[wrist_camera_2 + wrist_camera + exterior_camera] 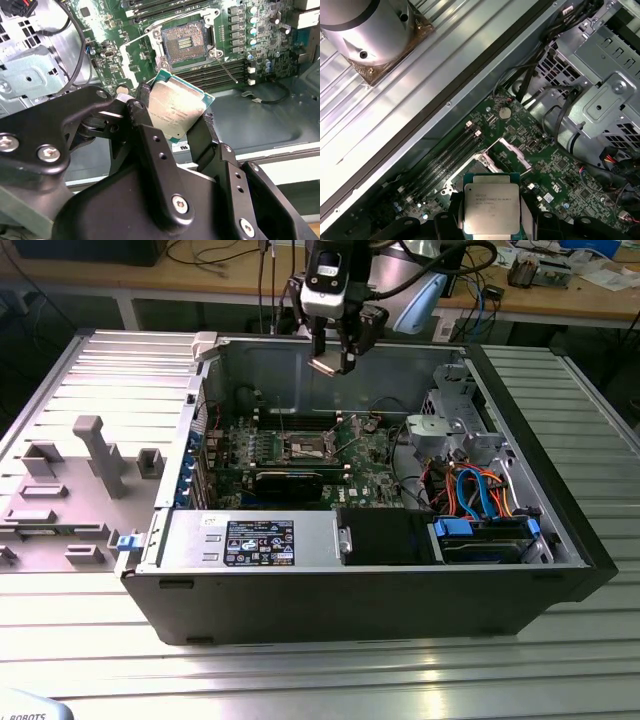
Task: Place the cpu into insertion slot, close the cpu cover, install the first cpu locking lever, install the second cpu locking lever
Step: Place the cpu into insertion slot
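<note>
The jaws of the gripper (175, 120) are closed on two opposite edges of the cpu (176, 112). They hold it between the black fingers (141, 114), and its silvery top shows in both wrist views. In the exterior view the chip hangs in the air over the far part of the open computer case (560, 575), well clear of the green motherboard (372, 466). Below it the insertion slot (184, 42) lies bare with its dark centre exposed, so the cpu is not yet seated. The cpu cover (126, 60) stands swung open just beside the slot, and a thin locking lever (225, 67) angles off its other side, across the long memory slots (210, 75). A drive cage (445, 425) sits at the exterior view's right. A grey fixture tray (90, 455) lies outside the case at the exterior view's left, on the ribbed metal table (300, 680).
</note>
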Controlling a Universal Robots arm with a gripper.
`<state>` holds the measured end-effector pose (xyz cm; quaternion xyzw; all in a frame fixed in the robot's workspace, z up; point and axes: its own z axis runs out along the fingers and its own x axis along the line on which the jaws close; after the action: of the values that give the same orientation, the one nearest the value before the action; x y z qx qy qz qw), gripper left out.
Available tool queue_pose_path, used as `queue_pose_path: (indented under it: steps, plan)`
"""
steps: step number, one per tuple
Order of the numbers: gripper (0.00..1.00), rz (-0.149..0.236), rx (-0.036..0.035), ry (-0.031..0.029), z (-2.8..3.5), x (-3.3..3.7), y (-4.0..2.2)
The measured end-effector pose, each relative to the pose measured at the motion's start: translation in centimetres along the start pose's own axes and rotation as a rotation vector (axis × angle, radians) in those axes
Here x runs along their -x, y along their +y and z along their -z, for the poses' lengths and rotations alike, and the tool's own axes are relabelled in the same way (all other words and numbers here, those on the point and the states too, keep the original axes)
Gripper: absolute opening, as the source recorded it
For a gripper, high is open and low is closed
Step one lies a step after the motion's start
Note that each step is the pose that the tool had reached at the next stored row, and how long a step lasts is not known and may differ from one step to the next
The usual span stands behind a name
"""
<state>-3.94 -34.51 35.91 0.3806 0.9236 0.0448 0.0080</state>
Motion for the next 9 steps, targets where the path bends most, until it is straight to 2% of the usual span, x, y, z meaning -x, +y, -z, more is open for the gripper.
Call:
queue_pose_path:
  steps: [9]
  plan:
    - [0.54, -0.01, 0.0002, -0.0009, 0.0, -0.02, -0.01]
